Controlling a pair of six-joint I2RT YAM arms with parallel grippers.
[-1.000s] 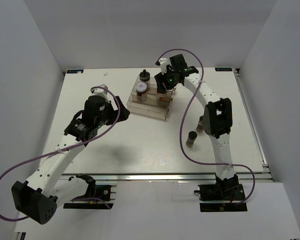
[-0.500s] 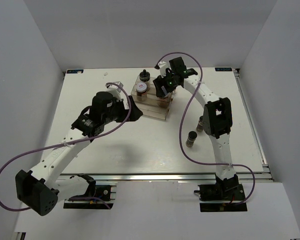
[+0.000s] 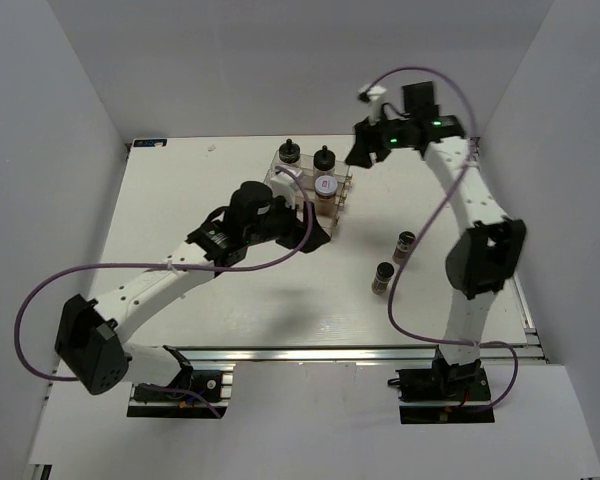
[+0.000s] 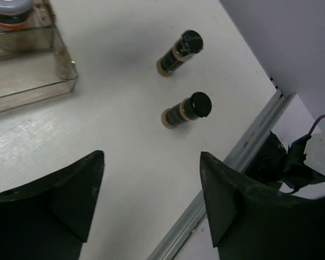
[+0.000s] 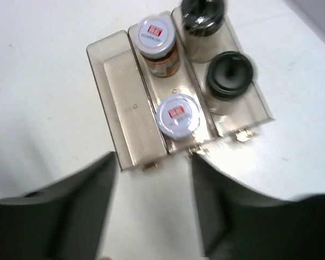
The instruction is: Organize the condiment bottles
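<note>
Rack: two black-capped bottles, two white-lidded jars
Surface: two shakers
Left gripper: wide, empty
Right gripper: wide, empty

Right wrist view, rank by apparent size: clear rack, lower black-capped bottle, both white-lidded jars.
1. clear rack
2. lower black-capped bottle, narrowly
3. lower white-lidded jar and upper white-lidded jar: they look alike and camera distance differs, so unranked.
</note>
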